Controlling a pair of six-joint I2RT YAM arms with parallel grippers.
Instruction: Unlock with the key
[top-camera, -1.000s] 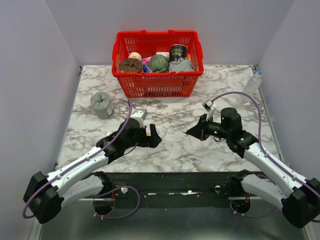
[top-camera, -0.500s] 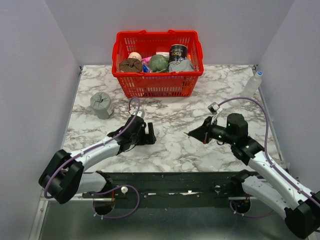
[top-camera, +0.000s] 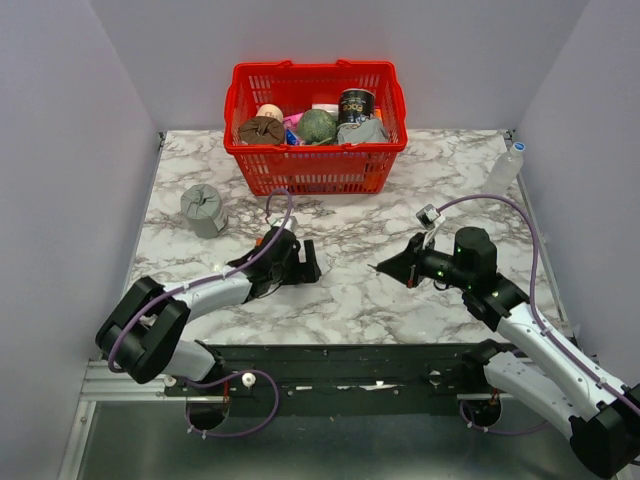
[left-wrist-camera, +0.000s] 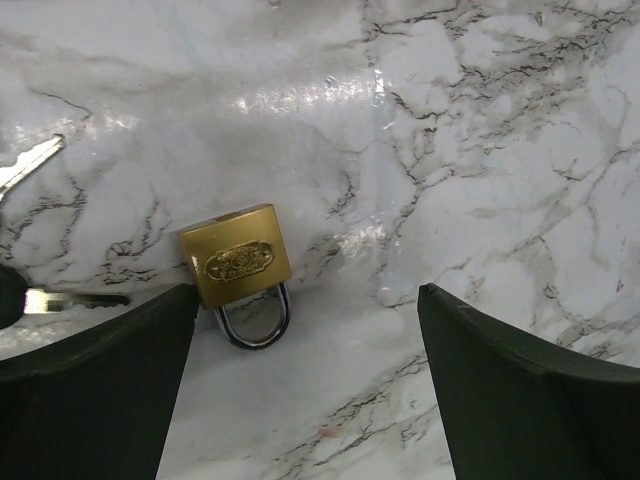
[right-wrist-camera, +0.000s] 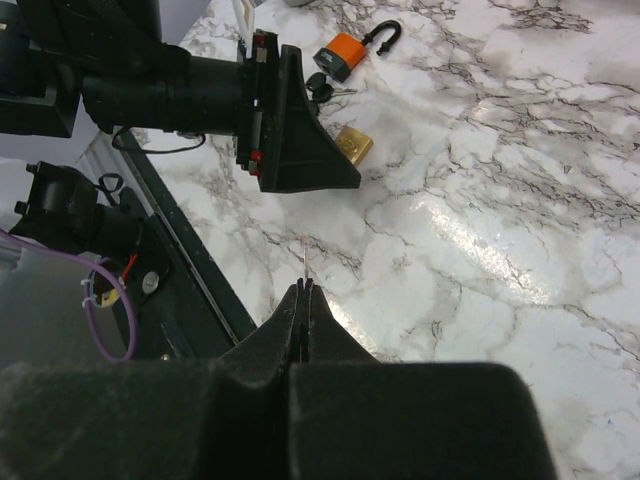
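My right gripper (right-wrist-camera: 303, 287) is shut on the key (right-wrist-camera: 305, 264). Only the key's thin metal blade shows, edge-on, past the fingertips, above the table. In the top view the right gripper (top-camera: 385, 267) points left at my left gripper (top-camera: 305, 262). A small brass padlock (left-wrist-camera: 235, 262) lies flat on the marble with its shackle (left-wrist-camera: 250, 322) closed. It sits just ahead of my open, empty left gripper (left-wrist-camera: 307, 300), close to the left finger. The brass padlock also shows in the right wrist view (right-wrist-camera: 352, 143), beside the left gripper (right-wrist-camera: 290, 135).
An orange-and-black padlock (right-wrist-camera: 345, 55) with its shackle open lies beyond the left gripper, with spare black-headed keys (right-wrist-camera: 320, 88) beside it. Key blades (left-wrist-camera: 75, 298) show at the left edge. A red basket (top-camera: 315, 170) stands at the back, a grey object (top-camera: 205, 210) at the left and a bottle (top-camera: 507, 165) at the right.
My left arm has stretched forward and its gripper has moved a little right. My right gripper drew slightly right early on, then held still with the key.
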